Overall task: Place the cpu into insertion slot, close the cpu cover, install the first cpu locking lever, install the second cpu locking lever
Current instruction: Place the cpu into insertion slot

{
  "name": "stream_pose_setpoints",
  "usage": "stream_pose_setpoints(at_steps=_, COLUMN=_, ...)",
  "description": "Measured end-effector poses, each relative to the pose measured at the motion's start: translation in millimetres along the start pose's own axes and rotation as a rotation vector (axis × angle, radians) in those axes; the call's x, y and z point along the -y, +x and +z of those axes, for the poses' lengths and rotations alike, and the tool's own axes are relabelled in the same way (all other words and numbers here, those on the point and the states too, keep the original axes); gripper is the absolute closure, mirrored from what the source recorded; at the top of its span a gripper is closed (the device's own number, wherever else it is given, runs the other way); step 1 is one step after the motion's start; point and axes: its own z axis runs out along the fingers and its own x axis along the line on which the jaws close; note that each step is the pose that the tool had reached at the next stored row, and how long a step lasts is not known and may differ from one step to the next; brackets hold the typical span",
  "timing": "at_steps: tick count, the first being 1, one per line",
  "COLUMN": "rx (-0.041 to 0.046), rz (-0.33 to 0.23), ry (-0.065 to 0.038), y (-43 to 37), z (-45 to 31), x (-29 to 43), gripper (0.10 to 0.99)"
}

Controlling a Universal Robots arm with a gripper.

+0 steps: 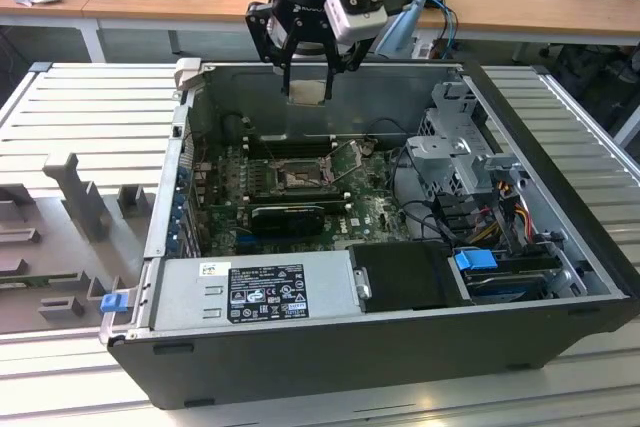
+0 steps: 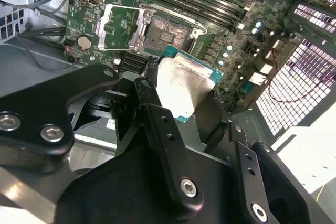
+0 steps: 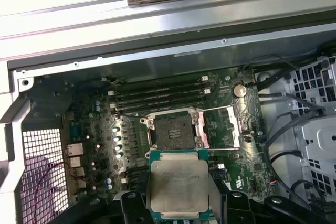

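My gripper (image 1: 306, 85) hangs above the open computer case, shut on the cpu (image 1: 306, 93), a small square chip with a pale silvery face. In both wrist views the cpu (image 3: 178, 186) (image 2: 181, 85) sits between the black fingers (image 2: 148, 103), held by its edges. Below it on the green motherboard lies the insertion slot (image 3: 173, 131) (image 2: 164, 36) (image 1: 299, 179), its dark pin field bare. The cpu cover (image 3: 223, 127) (image 2: 122, 24) (image 1: 348, 159) is swung open beside the slot. The chip is well above the slot, not touching it.
Long black memory slots (image 3: 157, 95) run beside the socket. A black graphics card (image 1: 287, 215), a power supply (image 1: 255, 292), a metal drive cage (image 1: 460, 157) and loose cables (image 1: 425, 222) crowd the case. The case walls (image 1: 180, 162) ring the board.
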Motion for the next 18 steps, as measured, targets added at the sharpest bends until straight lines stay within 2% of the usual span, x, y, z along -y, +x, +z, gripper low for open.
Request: stream_pose_setpoints(at_steps=18, rx=0.008, rz=0.089, ry=-0.002, y=0.0, z=0.0, x=0.0, gripper=0.557)
